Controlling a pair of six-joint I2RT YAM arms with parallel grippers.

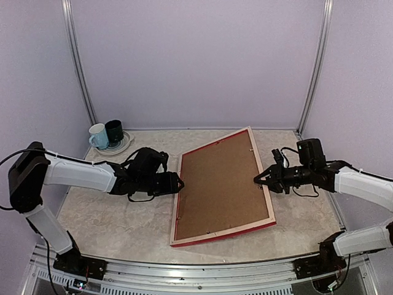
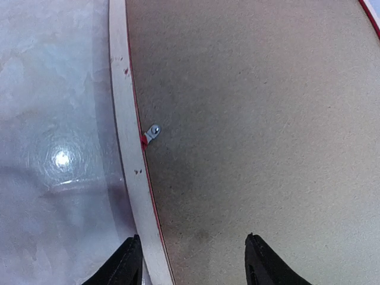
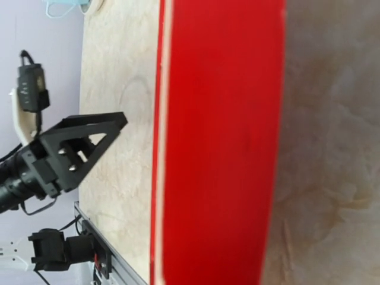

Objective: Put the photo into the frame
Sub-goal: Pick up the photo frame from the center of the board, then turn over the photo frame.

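Large thin rectangular wooden frame [image 1: 222,233], red on its outer edges and pale wood on the upward rails, is tilted, its right side raised off the marble-patterned table [image 1: 110,215]. It spans the ground between the two sets of jaws. Flat brown backing board [image 1: 221,184] fills its opening, facing up.

Left gripper [image 1: 179,183] sits at the frame's left rail. From the left wrist view [image 2: 192,236] the jaws stand open, holding nothing. One black finger [image 2: 127,264] is on the table side just beside the pale rail [image 2: 127,148]. The other is over the backing board [image 2: 255,119]. The rail runs through the gap between them. A small metal retaining tab [image 2: 153,131] lies ahead of the jaws, on the rail's inner edge, touching the board.

Right gripper [image 1: 256,179] is at the frame's right rail, tips right at the edge. These jaws are closed on the rail. The right wrist view shows no fingers of its own, only a broad red band of the frame [image 3: 219,148] very close to the lens. Across it, a black triangular finger [image 3: 83,142] of the left gripper shows.

Well beyond the left jaws, at the far left of the table, a pale blue mug [image 1: 98,136] and a dark mug [image 1: 114,131] stand touching on a light saucer [image 1: 123,146].
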